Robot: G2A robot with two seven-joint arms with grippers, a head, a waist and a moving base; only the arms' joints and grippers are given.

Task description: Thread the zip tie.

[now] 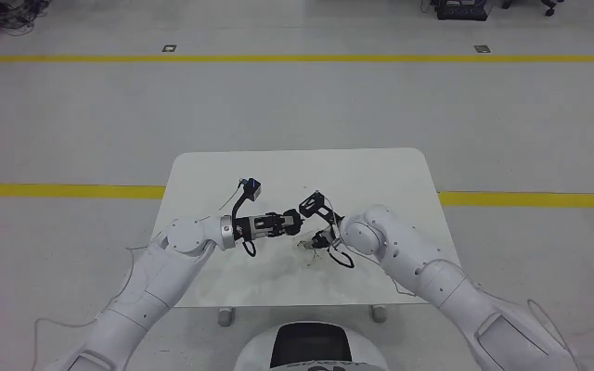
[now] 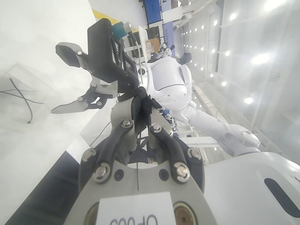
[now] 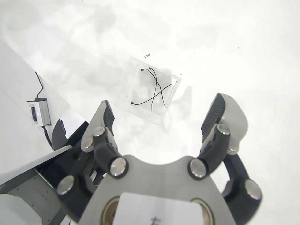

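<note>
A clear square tray point(image 3: 140, 112) lies on the white table point(image 1: 371, 176) and holds three thin black zip ties point(image 3: 156, 90) crossed over each other. My right gripper point(image 3: 162, 100) hangs open directly above the tray, nothing between its fingers. The left wrist view shows that same right gripper point(image 2: 65, 80) spread wide beside the tray point(image 2: 35, 76) and its zip ties point(image 2: 23, 94). My left gripper point(image 2: 140, 105) is shut, level with the right wrist and close against it; a thin dark strand point(image 2: 137, 176), seemingly a zip tie, runs back from between the fingers. From above, both grippers meet mid-table point(image 1: 297, 223).
A small grey power box point(image 3: 38, 113) with a black cable lies on the floor beside the table edge. Bare table surface surrounds the tray on all sides. A white robot point(image 2: 171, 83) stands in the room behind.
</note>
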